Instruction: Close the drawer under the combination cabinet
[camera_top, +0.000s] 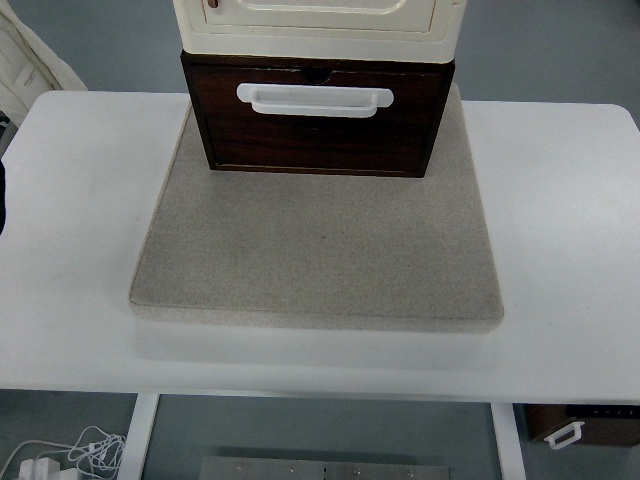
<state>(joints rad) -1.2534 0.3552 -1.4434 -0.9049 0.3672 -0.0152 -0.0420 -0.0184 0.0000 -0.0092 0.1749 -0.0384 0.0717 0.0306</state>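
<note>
Left of the grey mat, past the far corner of the white table, a bit of white cloth shows, can't tell whose or what. A thin dark sliver sits at the picture's left edge level with the mat, too small to name. Neither robot hand is in view, so finger state can't be told and nothing is being held. On the mat's far edge, centred, stands the dark wooden drawer with its white handle, directly under the cream cabinet. The drawer front looks about flush with the cabinet, perhaps a hair proud; a narrow dark strip of its top shows. Judgement: the drawer looks shut or nearly so, with at most a last small push left. Right of the mat there is only bare table
</note>
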